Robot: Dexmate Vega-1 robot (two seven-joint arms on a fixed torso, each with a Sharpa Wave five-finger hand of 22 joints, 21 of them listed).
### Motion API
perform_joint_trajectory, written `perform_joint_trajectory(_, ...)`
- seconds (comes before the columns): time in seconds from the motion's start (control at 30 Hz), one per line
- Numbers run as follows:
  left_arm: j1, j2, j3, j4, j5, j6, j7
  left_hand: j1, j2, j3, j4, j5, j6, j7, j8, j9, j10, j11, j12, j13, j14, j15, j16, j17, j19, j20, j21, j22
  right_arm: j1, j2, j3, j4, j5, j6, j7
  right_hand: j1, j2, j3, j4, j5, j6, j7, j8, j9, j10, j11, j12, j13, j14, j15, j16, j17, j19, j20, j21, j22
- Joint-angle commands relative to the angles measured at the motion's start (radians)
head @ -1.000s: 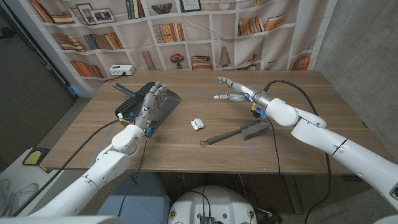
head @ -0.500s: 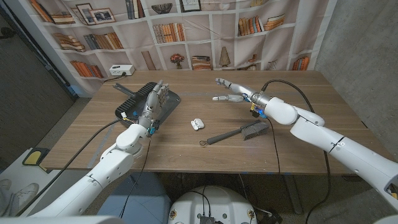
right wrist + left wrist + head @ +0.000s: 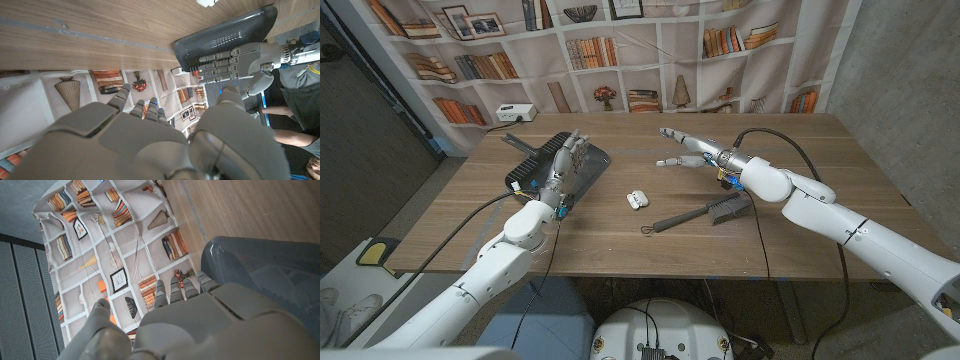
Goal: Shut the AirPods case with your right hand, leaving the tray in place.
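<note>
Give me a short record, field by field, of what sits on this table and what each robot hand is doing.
case: small white AirPods case, lid open, mid-table
tray: dark grey plastic tray, far left of table
brush: dark long-handled brush, right of the case
left hand: empty, fingers straight, at the tray
right hand: empty, fingers spread, beyond the case, not touching it

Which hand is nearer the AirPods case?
Roughly even, right perhaps slightly nearer. The case lies between them: left hand stands by the tray, right hand hovers open beyond it.
</note>
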Motion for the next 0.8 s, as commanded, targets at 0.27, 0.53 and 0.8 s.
perform_joint_trajectory(0.27, 0.027, -0.018, -0.008, -0.017, 0.025, 0.011, 0.072, 0.012, 0.008, 0.005, -0.009, 0.003, 0.016, 0.009, 0.009, 0.002, 0.006, 0.003, 0.004, 0.003, -0.012, -0.002, -0.002, 0.002, -0.002, -0.003, 0.001, 0.002, 0.019, -0.003, -0.036, -0.055, -0.124, -0.03, 0.045, 0.067, 0.002, 0.021, -0.014, 0.013, -0.029, -0.005, 0.009, 0.003, 0.055, -0.015, 0.025, 0.009, -0.023, -0.03, 0.003, 0.002, -0.002, 0.004, 0.001, 0.0)
perform_joint_trajectory(0.53, 0.04, -0.043, -0.008, -0.006, 0.055, -0.027, 0.105, 0.025, 0.017, 0.009, -0.018, 0.002, 0.058, 0.005, 0.019, 0.002, 0.052, -0.013, 0.02, 0.003, 0.025, -0.019, 0.012, 0.001, 0.023, -0.011, 0.011, 0.001, 0.043, 0.01, -0.057, -0.061, -0.173, -0.029, 0.074, 0.083, 0.002, 0.026, -0.013, 0.014, -0.035, -0.003, 0.007, 0.003, 0.061, -0.014, 0.032, 0.014, -0.013, -0.038, 0.006, 0.002, 0.0, -0.002, 0.002, 0.0)
perform_joint_trajectory(0.8, 0.035, -0.082, -0.001, 0.043, 0.078, -0.091, 0.113, 0.031, 0.018, 0.011, -0.024, 0.001, 0.066, 0.009, 0.019, 0.002, 0.052, -0.01, 0.019, 0.003, 0.024, -0.018, 0.009, 0.001, 0.021, -0.012, 0.008, 0.001, 0.071, 0.021, -0.075, -0.062, -0.194, -0.031, 0.126, 0.103, -0.004, 0.029, -0.007, 0.016, -0.141, 0.001, -0.02, 0.004, 0.015, -0.012, 0.02, 0.023, -0.032, -0.03, -0.002, 0.003, -0.017, -0.003, -0.002, 0.001)
